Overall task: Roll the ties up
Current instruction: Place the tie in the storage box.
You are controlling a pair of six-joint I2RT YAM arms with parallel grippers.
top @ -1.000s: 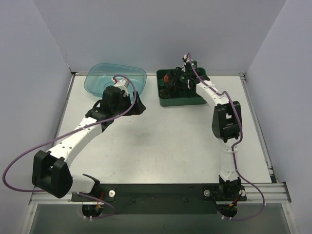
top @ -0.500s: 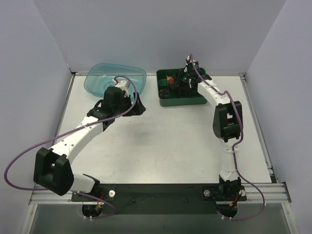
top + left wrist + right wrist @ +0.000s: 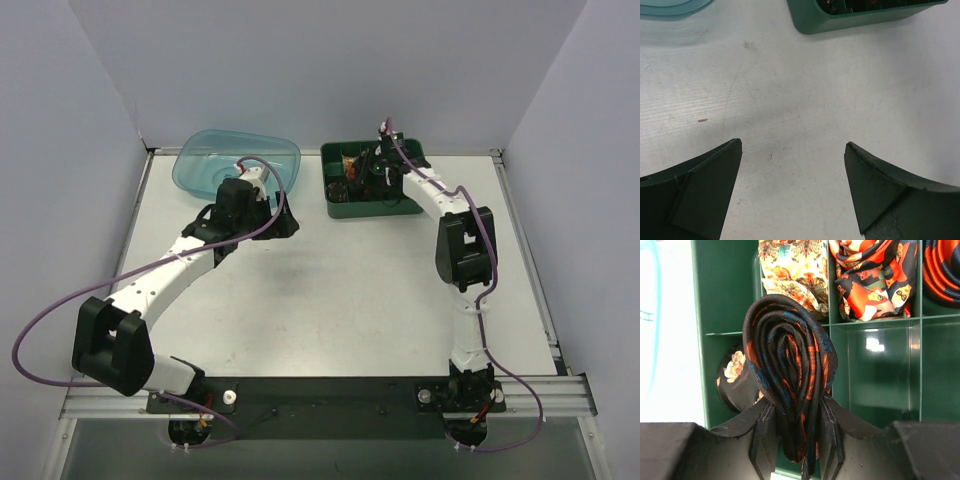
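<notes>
My right gripper [image 3: 796, 412] is shut on a rolled black tie with orange-red blotches [image 3: 789, 375] and holds it above the green compartment tray [image 3: 725, 295]. In the top view this gripper [image 3: 372, 172] hangs over the tray [image 3: 402, 208] at the back. Other rolled ties fill compartments: a cream floral one [image 3: 790, 270], a red-and-black one [image 3: 872, 277], a striped orange one [image 3: 942, 270] and a dark floral one [image 3: 737, 380]. The compartment to the right of the held roll is bare. My left gripper [image 3: 792, 165] is open and empty over the white table, near the tray's left side [image 3: 283, 222].
A blue translucent bowl [image 3: 238, 160] stands at the back left, just behind the left gripper; its edge shows in the left wrist view [image 3: 670, 7]. The green tray's corner [image 3: 840, 17] lies ahead of the left gripper. Purple cables run along both arms.
The right gripper has shifted slightly over the tray with the rolled tie still in it. The left arm has moved a little to the right.
</notes>
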